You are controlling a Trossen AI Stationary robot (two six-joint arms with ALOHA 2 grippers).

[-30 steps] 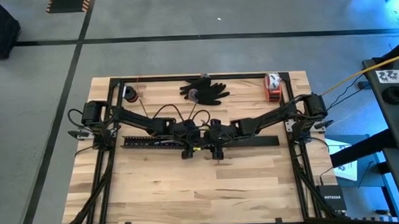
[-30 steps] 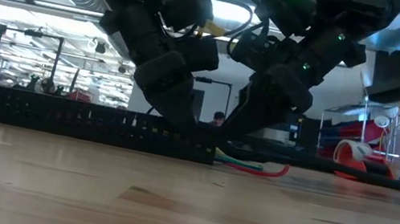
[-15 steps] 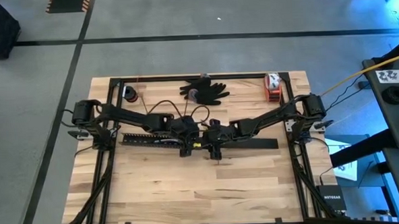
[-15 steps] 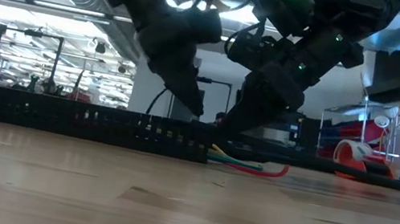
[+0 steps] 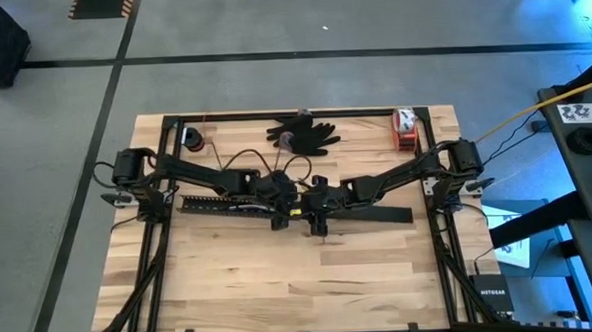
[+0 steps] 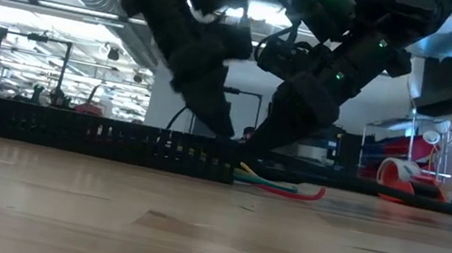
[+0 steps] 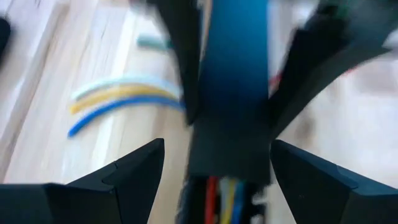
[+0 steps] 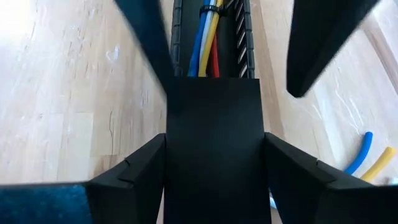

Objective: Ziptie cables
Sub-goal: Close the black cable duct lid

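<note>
Both arms meet at the middle of the wooden counter (image 5: 281,277), over the near end of the long slotted black bar (image 5: 223,209). The left hand (image 5: 278,221) hangs just above that end with its fingers spread, gripping nothing. The right hand (image 5: 319,223) sits just beside it, fingers set either side of a flat black strip (image 8: 214,149) that lies over the bar's end. The cables (image 8: 207,43), blue, white, yellow and red, run inside the bar's channel, and a thin dark ziptie (image 8: 208,11) wraps them there. Loose ends in green and red (image 6: 285,188) stick out of the bar's end. A black glove (image 5: 305,133) lies beyond the bar
</note>
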